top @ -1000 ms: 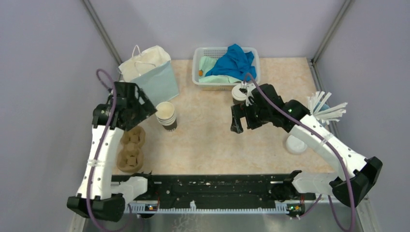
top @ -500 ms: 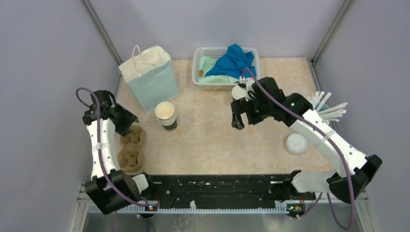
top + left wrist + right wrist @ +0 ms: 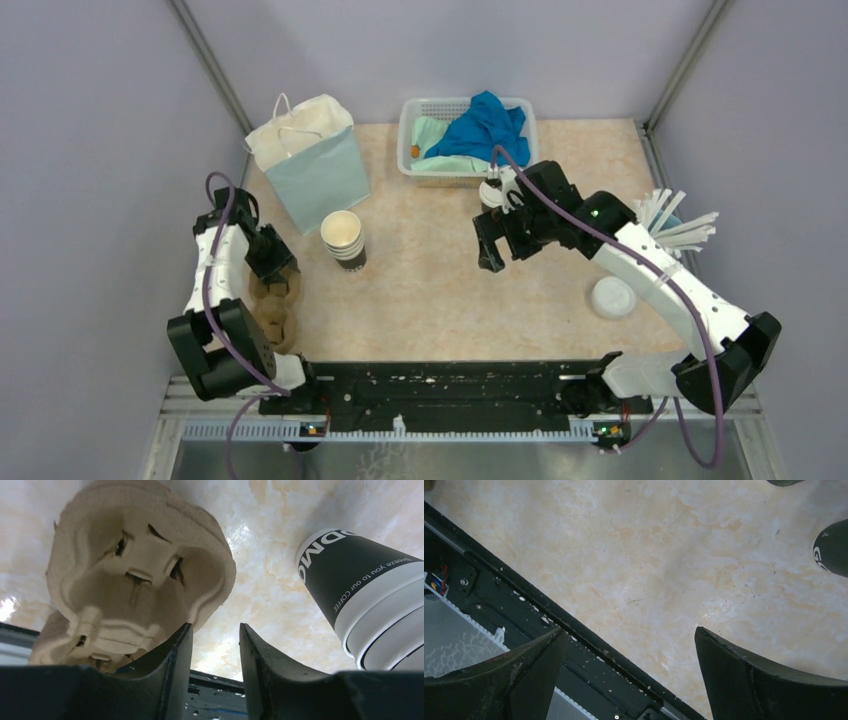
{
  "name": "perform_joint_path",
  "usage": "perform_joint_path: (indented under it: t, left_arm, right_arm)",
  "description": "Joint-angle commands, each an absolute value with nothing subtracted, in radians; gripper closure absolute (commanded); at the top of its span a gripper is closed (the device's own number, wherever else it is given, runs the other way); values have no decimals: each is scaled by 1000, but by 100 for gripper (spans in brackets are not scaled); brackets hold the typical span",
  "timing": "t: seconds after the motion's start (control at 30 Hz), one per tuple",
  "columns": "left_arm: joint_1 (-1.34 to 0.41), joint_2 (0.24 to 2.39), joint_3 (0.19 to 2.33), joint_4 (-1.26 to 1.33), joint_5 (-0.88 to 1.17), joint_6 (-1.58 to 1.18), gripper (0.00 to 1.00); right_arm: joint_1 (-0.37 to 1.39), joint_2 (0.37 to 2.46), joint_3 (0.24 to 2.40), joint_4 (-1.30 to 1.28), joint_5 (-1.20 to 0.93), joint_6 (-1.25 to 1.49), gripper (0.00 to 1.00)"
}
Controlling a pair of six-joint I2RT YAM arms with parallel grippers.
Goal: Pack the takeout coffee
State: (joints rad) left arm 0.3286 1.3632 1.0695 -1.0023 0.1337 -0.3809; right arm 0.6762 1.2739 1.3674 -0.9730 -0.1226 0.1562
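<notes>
Beige marbled tabletop (image 3: 440, 290) fills the cell, with plain grey walls on three sides. At the far left stands a pale blue paper bag (image 3: 318, 165), and at the far middle a white basket (image 3: 415, 125) holding a blue cloth (image 3: 485, 125).

The stack of paper cups (image 3: 343, 238) stands upright just on the near side of the bag, open at the top with no lid on it. In the left wrist view its black base band and several nested white rims show, but the right edge cuts the stack. One white lid (image 3: 612, 297) lies alone at the right, well apart from the cups.

The left gripper (image 3: 277, 265) hangs over the far end of the brown pulp tray (image 3: 270, 315) and hides part of it. Its fingers (image 3: 172, 665) stand a little apart with only bare table between them. Whether one of them touches the tray edge I cannot tell.

The right gripper (image 3: 489, 248) hovers above the middle of the table, jaws wide apart and empty. Behind its arm a small white object (image 3: 491, 190) sits by the basket, too much covered to identify. The cup of white sticks (image 3: 680, 222) at the right is also half hidden by this arm. In the right wrist view a dark shape (image 3: 831, 552) with a white letter is cut off at the right edge, and I cannot tell what it is.
</notes>
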Motion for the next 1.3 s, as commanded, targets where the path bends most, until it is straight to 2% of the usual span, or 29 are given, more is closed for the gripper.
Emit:
perform_joint_path:
  t: [0.0, 0.3, 0.53, 0.8, 1.27]
  left_arm:
    - [331, 1382, 1092, -913, 124, -301, 56]
    - [332, 1421, 1063, -885, 144, -266, 53]
    - [333, 1441, 1057, -876, 132, -262, 64]
    - [332, 1461, 1058, -868, 149, -253, 60]
    - [331, 1452, 1092, -906, 104, -236, 80]
  right_arm:
    - [672, 1268, 1343, -947, -145, 135, 1]
    - [672, 1266, 1344, -943, -135, 127, 1]
    - [671, 1276, 1347, -936, -142, 127, 1]
    - [671, 1279, 1343, -930, -152, 128, 1]
    - [672, 1276, 1344, -928, -149, 127, 1]
